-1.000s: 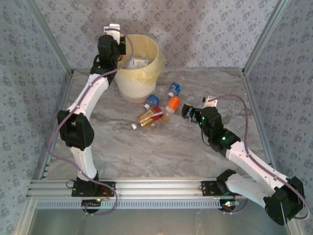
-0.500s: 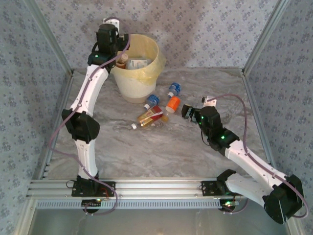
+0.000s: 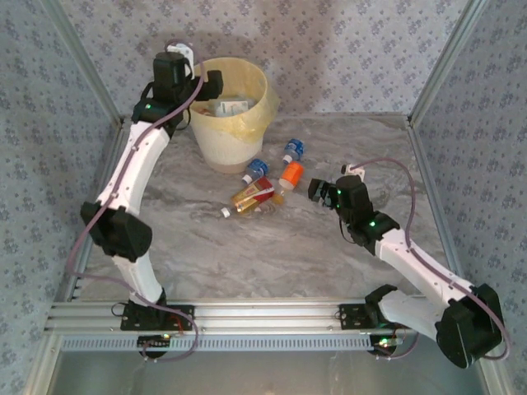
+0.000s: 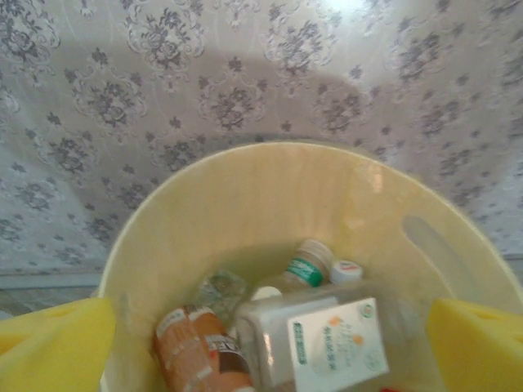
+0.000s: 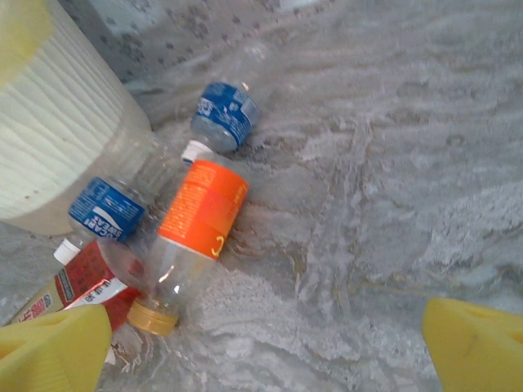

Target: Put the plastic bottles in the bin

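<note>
The round cream bin (image 3: pixel 235 136), lined with a yellowish bag (image 4: pixel 204 212), holds several clear plastic bottles (image 4: pixel 327 343). The left hand (image 3: pixel 210 82) hangs above it, fingers (image 4: pixel 49 343) apart, empty. The right hand (image 5: pixel 270 343), also apart, hovers near an orange-labelled bottle (image 5: pixel 200 208) lying on the marbled table (image 5: pixel 368 204) among blue-labelled ones (image 5: pixel 106 208).

The grey marbled table (image 3: pixel 247 255) bears the cream bin (image 3: pixel 230 141) and plastic bottles (image 3: pixel 254 195) lying just beside it.

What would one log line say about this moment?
left pincer: open, over bin | right pincer: open, near orange bottle | several bottles lying on table
</note>
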Controlling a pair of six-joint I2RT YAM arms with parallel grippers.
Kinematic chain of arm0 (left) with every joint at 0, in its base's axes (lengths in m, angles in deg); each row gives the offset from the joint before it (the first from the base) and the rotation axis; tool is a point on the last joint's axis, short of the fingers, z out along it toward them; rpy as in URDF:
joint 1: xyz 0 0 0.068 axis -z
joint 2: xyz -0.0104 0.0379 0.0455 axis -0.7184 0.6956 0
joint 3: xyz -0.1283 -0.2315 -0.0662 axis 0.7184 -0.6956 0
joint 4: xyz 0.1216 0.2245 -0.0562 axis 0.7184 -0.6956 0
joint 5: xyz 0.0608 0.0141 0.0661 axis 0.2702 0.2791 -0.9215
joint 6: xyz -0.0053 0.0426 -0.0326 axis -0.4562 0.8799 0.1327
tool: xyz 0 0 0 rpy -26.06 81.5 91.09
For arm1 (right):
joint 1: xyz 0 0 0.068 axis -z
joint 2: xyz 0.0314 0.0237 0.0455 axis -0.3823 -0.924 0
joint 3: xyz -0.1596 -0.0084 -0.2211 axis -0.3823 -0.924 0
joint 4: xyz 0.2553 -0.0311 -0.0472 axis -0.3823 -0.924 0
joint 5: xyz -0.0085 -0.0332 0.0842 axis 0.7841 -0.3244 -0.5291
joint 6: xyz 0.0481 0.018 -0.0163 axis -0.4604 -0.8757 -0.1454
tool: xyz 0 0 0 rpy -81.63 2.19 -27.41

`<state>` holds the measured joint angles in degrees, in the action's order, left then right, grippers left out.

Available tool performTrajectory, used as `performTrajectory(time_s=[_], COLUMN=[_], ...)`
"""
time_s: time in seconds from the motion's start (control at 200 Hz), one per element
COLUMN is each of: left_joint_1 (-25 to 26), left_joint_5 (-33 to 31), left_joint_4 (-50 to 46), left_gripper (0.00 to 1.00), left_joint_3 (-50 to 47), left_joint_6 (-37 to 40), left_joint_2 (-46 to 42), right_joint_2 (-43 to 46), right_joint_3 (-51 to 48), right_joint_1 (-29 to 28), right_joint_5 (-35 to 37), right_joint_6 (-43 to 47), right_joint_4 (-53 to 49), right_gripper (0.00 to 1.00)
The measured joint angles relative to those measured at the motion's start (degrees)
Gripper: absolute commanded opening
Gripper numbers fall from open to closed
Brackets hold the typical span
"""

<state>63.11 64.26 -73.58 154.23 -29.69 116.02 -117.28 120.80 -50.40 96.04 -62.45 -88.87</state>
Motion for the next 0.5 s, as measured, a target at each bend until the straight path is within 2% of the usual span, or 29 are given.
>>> performTrajectory(time_s=[0.245, 0.5], left_joint_1=[0.04, 0.04], left_joint_5=[6.36, 8.31], left_joint_4=[7.32, 10.99], left_gripper=[0.98, 0.98], left_joint_3=[-18.69, -35.91], left_joint_6=[-6.27, -12.70], left_joint_2=[-15.37, -27.28], right_joint_2=[-5.55, -15.26], right_joint_3=[1.90, 6.99], right_joint_1=[0.70, 0.39], right_joint_5=[-2.34, -3.17], right_joint_6=[-4.48, -8.02], right_joint_4=[-2.05, -1.70], right_gripper=[1.00, 1.00])
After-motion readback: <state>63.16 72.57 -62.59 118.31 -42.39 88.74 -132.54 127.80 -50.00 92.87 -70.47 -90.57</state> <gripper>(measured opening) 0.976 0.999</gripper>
